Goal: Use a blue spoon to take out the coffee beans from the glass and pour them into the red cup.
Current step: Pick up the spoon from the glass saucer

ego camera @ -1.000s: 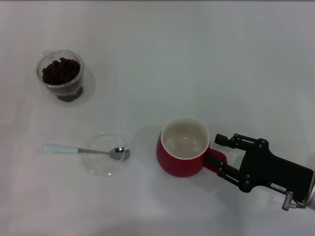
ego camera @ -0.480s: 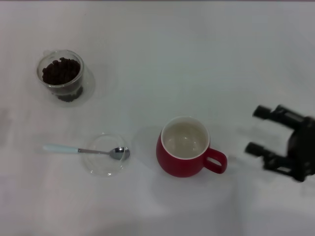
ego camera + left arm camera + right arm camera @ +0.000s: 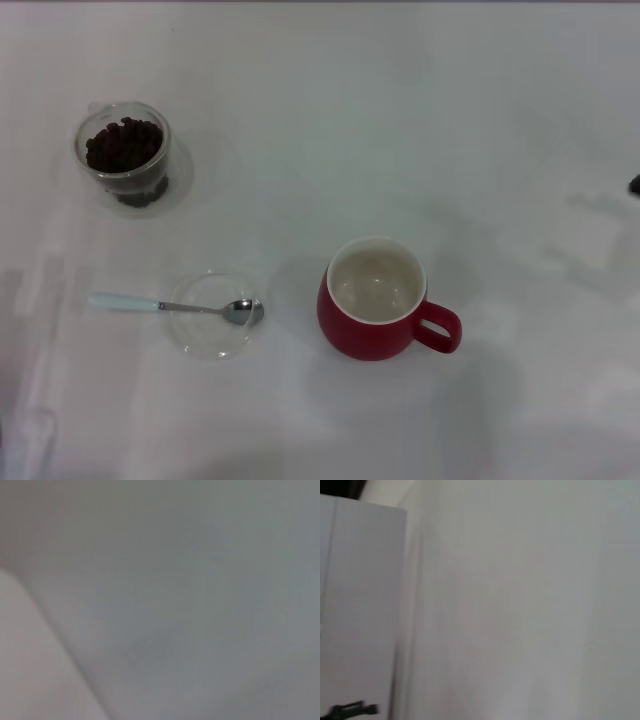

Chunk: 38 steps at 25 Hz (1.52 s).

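head view: the glass (image 3: 125,155) with the coffee beans (image 3: 124,144) stands far left on the white bench (image 3: 400,120). nearer, the blue spoon (image 3: 175,306) lies with its bowl in a shallow clear dish (image 3: 211,315), handle pointing left. the red cup (image 3: 379,298) stands upright to the right, its inside bare, its loop handle turned right. only a dark speck at the right edge may be the right claw; its state cannot be told.

left wrist view: only blank pale surface, no claw.

right wrist view: pale surface and a white panel; none of the task's things.
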Tool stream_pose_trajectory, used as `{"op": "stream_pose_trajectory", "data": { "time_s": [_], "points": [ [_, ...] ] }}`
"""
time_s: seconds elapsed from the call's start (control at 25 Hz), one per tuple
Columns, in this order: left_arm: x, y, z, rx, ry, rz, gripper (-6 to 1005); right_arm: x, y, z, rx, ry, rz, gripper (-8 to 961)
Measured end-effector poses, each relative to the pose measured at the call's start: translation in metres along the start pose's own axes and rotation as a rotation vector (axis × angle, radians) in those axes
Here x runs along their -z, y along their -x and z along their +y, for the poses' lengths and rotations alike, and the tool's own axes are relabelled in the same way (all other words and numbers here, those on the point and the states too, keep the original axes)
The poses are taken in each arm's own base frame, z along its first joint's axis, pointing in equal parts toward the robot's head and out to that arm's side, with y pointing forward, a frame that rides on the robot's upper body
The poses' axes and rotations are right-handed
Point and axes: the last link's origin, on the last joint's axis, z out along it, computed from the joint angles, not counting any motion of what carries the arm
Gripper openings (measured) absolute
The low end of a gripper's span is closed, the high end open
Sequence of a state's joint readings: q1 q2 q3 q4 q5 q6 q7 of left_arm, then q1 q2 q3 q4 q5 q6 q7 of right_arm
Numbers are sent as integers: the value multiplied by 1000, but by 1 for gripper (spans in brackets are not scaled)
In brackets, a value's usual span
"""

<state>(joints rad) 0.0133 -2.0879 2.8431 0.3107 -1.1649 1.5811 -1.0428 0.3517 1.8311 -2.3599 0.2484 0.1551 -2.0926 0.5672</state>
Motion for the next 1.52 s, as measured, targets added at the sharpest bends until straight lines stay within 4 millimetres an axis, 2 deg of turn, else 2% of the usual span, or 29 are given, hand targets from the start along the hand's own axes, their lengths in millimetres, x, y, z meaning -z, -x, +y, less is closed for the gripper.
{"op": "stream_pose_trajectory", "data": {
  "time_s": [0.16, 0.24, 0.48, 0.76, 1.08, 1.52],
  "points": [
    [4, 8, 0, 37, -19, -32, 877, 5, 9, -14, 58, -67, -21, 793],
    [5, 25, -4, 148, -62, -142, 877, 5, 13, -18, 79, -103, -43, 793],
    [3, 42, -8, 232, -112, -248, 877, 0, 13, -23, 95, -145, -70, 793],
    [-12, 52, -5, 217, -80, -335, 876, -5, 10, -23, 84, -142, -62, 793],
    [-30, 60, -1, 184, -48, -402, 876, -1, 10, -23, 72, -156, -62, 792],
    [-22, 68, 6, 141, -34, -394, 876, -2, 8, -30, 60, -178, -30, 792]
  ]
}}
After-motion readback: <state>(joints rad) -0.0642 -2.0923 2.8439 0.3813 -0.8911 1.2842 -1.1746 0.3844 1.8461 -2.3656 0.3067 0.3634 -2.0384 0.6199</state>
